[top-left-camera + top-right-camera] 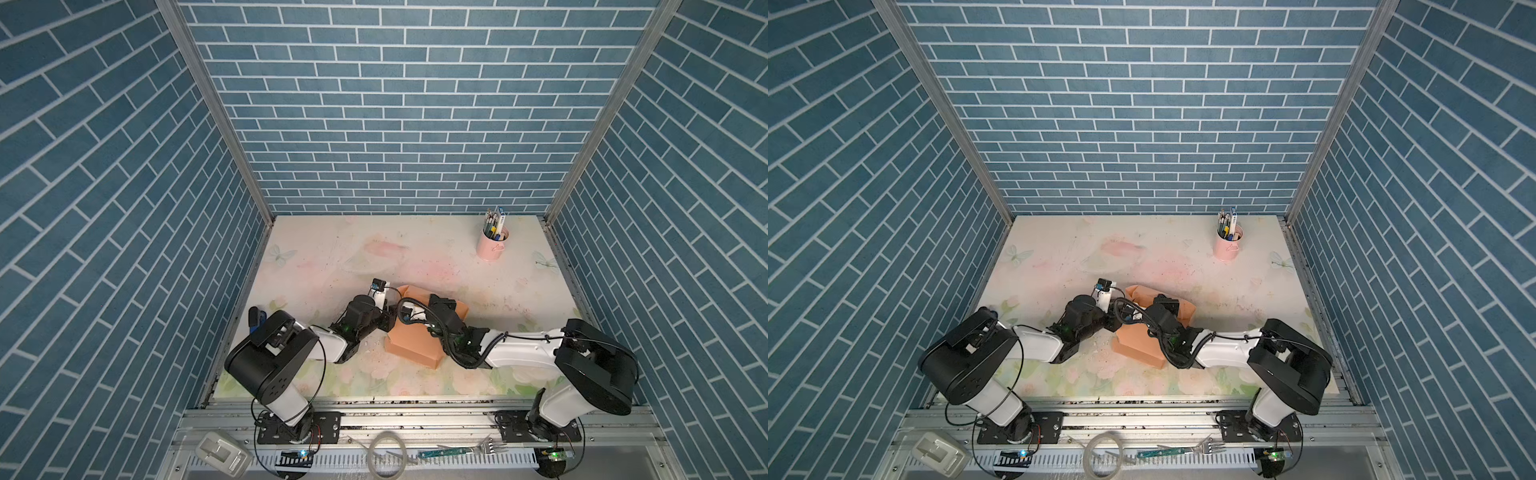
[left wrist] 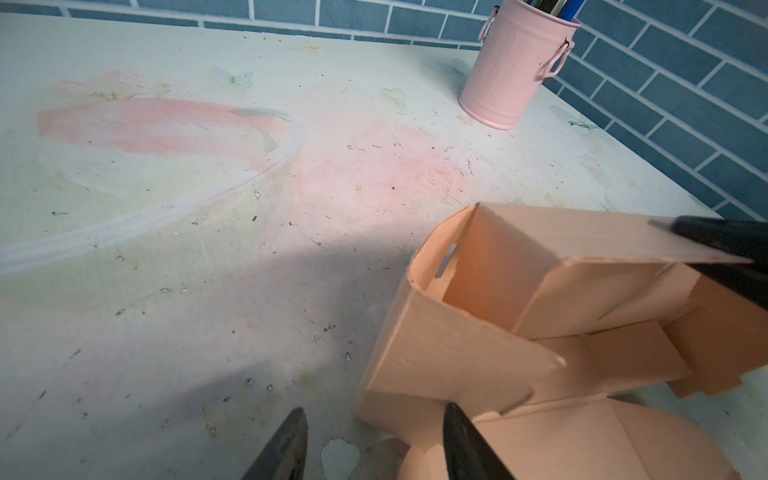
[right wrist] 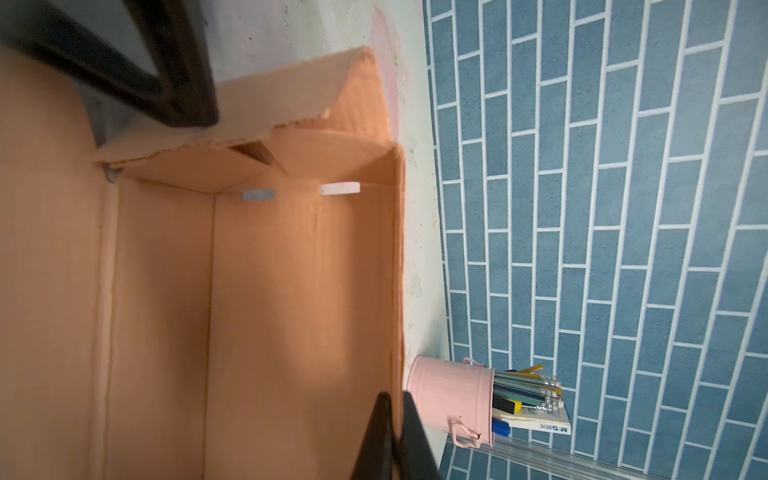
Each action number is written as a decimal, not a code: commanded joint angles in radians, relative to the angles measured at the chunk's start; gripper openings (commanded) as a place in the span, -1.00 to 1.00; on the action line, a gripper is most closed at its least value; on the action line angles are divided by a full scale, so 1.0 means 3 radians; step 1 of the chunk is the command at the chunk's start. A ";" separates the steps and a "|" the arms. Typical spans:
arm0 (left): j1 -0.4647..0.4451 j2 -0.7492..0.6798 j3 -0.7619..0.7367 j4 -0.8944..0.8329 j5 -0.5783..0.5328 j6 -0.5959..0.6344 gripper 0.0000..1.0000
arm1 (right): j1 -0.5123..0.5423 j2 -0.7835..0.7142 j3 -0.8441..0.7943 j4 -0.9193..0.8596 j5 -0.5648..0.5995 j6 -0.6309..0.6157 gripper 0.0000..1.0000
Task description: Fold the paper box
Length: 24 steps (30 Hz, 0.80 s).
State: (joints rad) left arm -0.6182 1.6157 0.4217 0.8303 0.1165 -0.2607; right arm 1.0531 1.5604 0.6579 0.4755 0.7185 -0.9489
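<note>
The right gripper (image 3: 395, 405) pinches a wall of the paper box (image 3: 266, 291) on the table (image 2: 166, 249), so the left gripper (image 2: 374, 409), fingers (image 2: 461, 436) apart beside it, should push the loose flap (image 2: 457, 353) in gently.

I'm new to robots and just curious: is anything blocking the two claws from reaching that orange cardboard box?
Nothing visible is blocking them. The right gripper is shut on a wall of the paper box; the left gripper is open right beside it. The pink cup of pens stands well apart, toward the back.
</note>
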 commanded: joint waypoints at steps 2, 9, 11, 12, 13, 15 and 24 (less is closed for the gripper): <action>0.0020 -0.0046 -0.0081 0.0127 0.0115 0.0017 0.06 | -0.0005 0.0029 0.0068 -0.0107 0.0008 -0.0040 -0.86; 0.0020 -0.0078 -0.0077 0.0096 0.0184 0.0035 0.03 | -0.0013 0.0119 0.0112 -0.0063 0.0011 -0.0117 -0.86; 0.0020 -0.0059 -0.0056 0.0093 0.0213 0.0036 0.03 | -0.0017 0.0120 0.0118 -0.0072 0.0008 -0.0124 -0.86; 0.0020 -0.0048 -0.0045 0.0096 0.0221 0.0036 0.02 | -0.0017 0.0122 0.0124 -0.0076 0.0001 -0.0123 -0.86; 0.0020 -0.0034 -0.0039 0.0108 0.0237 0.0032 0.02 | -0.0020 0.0127 0.0129 -0.0082 0.0000 -0.0122 -0.86; 0.0020 -0.0012 -0.0025 0.0126 0.0257 0.0025 0.01 | -0.0027 0.0130 0.0129 -0.0084 -0.0002 -0.0130 -0.86; 0.0020 -0.0260 -0.0172 0.0121 0.0188 -0.0055 -0.03 | -0.0063 0.0086 0.0088 -0.0099 -0.0013 -0.0119 -0.87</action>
State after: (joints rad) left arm -0.6182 1.5925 0.3931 0.8509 0.1852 -0.2661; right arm 1.0393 1.5856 0.6758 0.4713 0.7200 -0.9512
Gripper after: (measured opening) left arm 0.482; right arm 0.069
